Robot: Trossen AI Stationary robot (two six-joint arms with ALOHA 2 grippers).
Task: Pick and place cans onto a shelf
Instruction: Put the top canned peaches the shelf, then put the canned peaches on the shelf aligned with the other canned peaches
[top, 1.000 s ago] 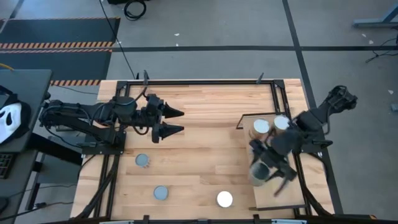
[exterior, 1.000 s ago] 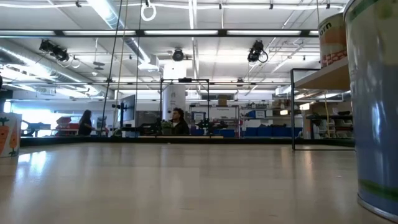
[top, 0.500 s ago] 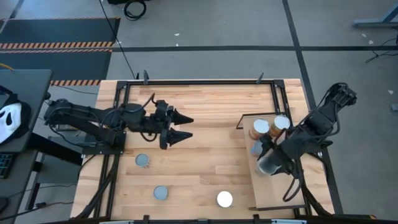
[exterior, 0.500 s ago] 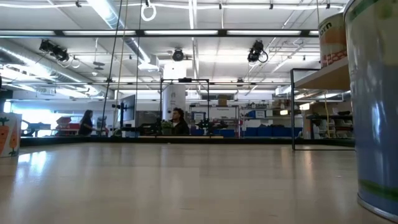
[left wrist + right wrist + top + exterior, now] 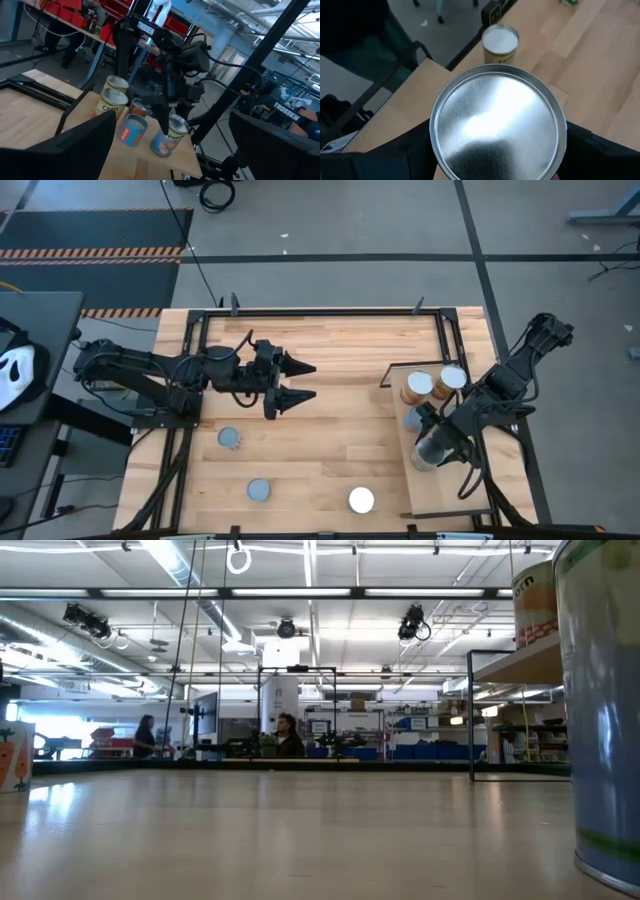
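Note:
My right gripper [image 5: 432, 448] is shut on a silver-topped can [image 5: 497, 125] over the pale shelf [image 5: 450, 492] at the table's right. In the left wrist view this can [image 5: 170, 142] has a blue label. Four more cans [image 5: 417, 385] [image 5: 452, 377] [image 5: 411, 418] stand on their bases on the shelf's far part. Two grey-topped cans [image 5: 230, 438] [image 5: 259, 490] and a white-topped one [image 5: 361, 500] stand on the table. My left gripper [image 5: 314, 380] hovers open above the table's middle, pointing at the shelf. My right gripper pinches the can between its two fingers [image 5: 395, 150], one on each side just under the top rim [image 5: 434, 131]. The fingers slant down from the table's far right. The can stays near upright; whether its base touches the shelf, I cannot tell.
A black metal frame [image 5: 320, 310] runs along the table's far edge and sides. In the low view a large can [image 5: 605, 720] fills the right edge, and the shelf [image 5: 515, 665] stands raised above the tabletop with a can [image 5: 535, 600] on it. People stand in the room beyond.
My left gripper has gone toward the table's right edge, staying open. My right gripper has sunk toward the shelf with the can and its arm has stretched out; the can has shifted a little toward the right.

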